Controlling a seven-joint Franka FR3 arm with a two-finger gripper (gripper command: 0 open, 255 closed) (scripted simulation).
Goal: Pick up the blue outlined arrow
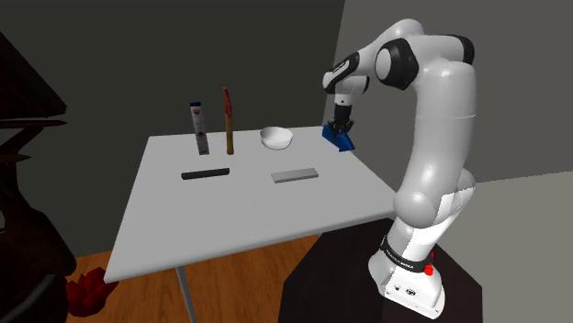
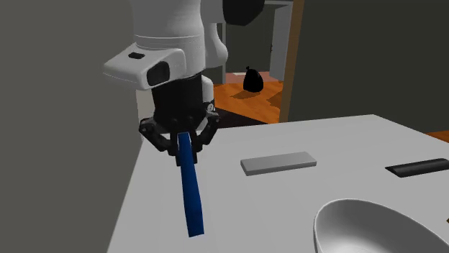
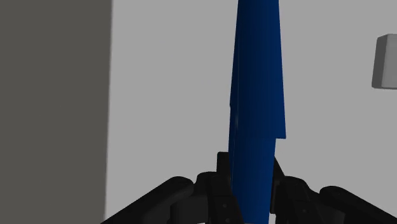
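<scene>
I see the gripper point(image 1: 342, 127) at the far corner of the table point(image 1: 230, 220), on the shoulder view's right, w/ the arm point(image 1: 443, 138) bent over from the stand point(image 1: 335, 284). The jaws are pinched on the blue arrow point(image 1: 337, 139). In the wrist view both fingers point(image 3: 221, 188) press its flat faces, w/ the piece running straight out from between them point(image 3: 254, 95).

From the second exterior view the gripper point(image 2: 184, 144) grips the arrow's upper end, and the rest point(image 2: 191, 194) hangs down edge-on, tilted a bit, over the table near its edge. Can't tell whether the lower tip touches the surface.

Other stuff on the table, approx:
- Grey slab point(image 1: 295, 174) lies flat mid-table, well apart from the arrow. It's also at the wrist view's edge point(image 3: 385, 60).
- Black bar point(image 1: 205, 173) lies flat, to the shoulder view's left of the slab.
- White bowl point(image 1: 275, 138) sits toward the far edge, btw the gripper and the brown stick point(image 1: 228, 119).
- The stick stands upright just beside a white tube point(image 1: 197, 128), also upright.
</scene>
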